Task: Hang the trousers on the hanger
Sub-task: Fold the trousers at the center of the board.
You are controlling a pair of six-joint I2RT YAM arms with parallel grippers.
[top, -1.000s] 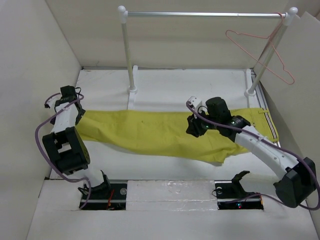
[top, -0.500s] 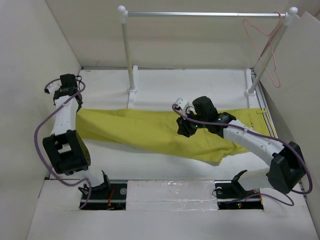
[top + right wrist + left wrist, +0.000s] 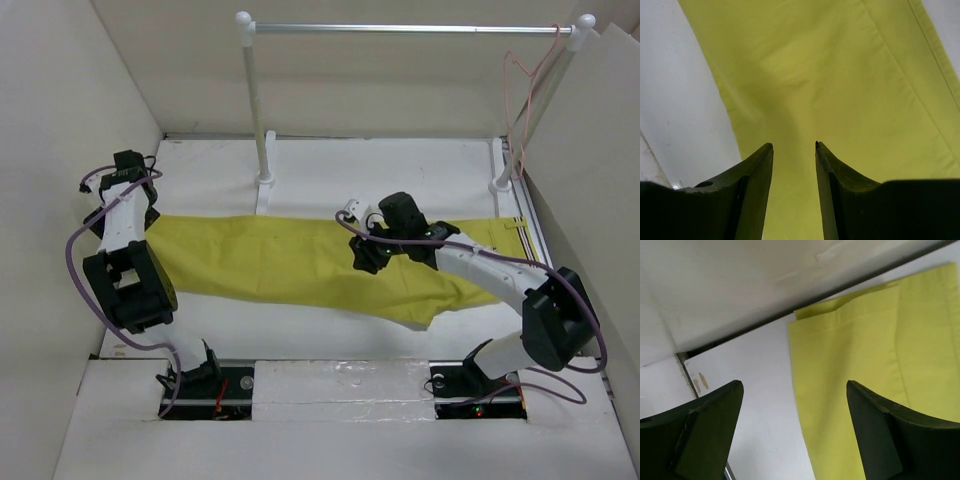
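Barely begun: long yellow cloth trousers lie flat on the white counter, thin pink wire hanger dangles far right, left pincer and right pincer both gape empty.

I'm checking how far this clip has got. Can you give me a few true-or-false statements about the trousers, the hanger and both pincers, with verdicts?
1. The trousers lie spread out on the table, not on the hanger. True.
2. The hanger lies on the table beside the trousers. False: it hangs from the silver rail, at its right end.
3. The left pincer is shut on a trouser leg. False: it is wide open at the trousers' left end and grips nothing.
4. The right pincer is over the yellow cloth with its jaws apart. True.
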